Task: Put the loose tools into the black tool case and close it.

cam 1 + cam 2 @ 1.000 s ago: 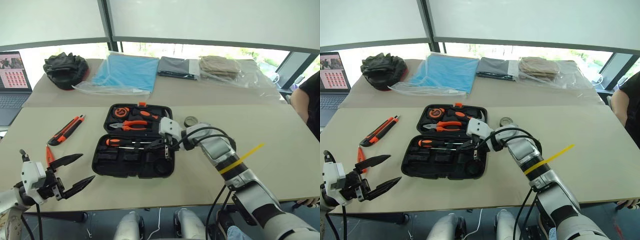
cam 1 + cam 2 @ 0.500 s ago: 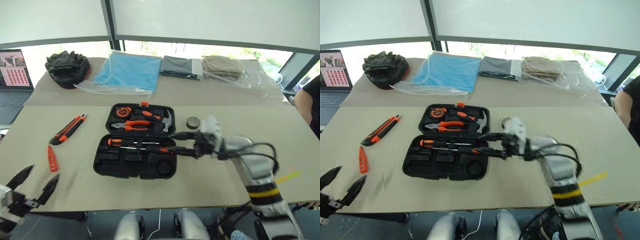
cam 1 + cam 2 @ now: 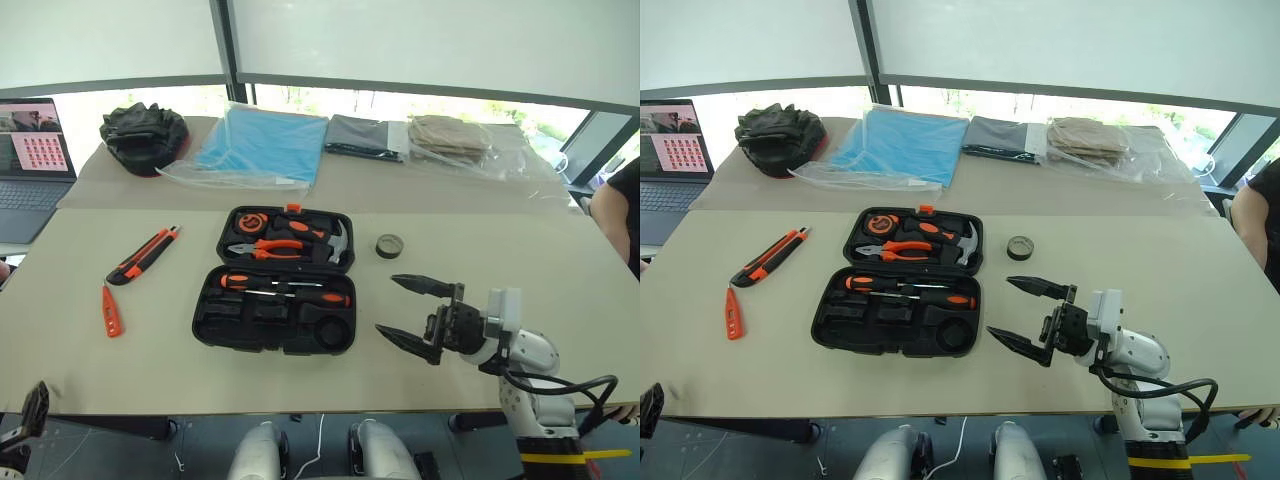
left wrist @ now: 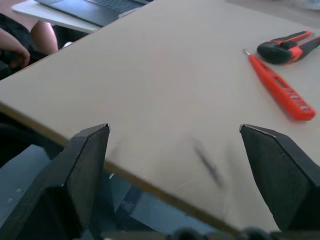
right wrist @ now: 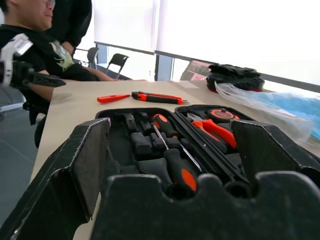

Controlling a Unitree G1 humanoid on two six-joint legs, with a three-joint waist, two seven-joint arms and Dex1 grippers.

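Observation:
The black tool case (image 3: 214,322) lies open in the middle of the table, and two orange-and-black screwdrivers (image 3: 285,283) rest in its near half. Left of it lie the utility knife (image 3: 142,256) and the small orange pointed tool (image 3: 110,310), which also appear in the left wrist view as the knife (image 4: 287,42) and the pointed tool (image 4: 280,90). The dark tape roll (image 3: 389,245) sits right of the case. My right gripper (image 3: 388,305) hovers open and empty right of the case, pointing at it. My left gripper (image 4: 175,132) is open and empty off the table's near left corner.
Pliers (image 3: 272,250), a hammer and a round orange tape fill the case's far half. Along the back are a laptop (image 3: 30,150), a black fabric bundle (image 3: 142,135) and bagged cloths (image 3: 255,145). A person (image 3: 620,200) is at the right edge.
My right gripper has opened, left a screwdriver in the case and drawn back to the right. My left gripper has pulled back off the table's near left corner.

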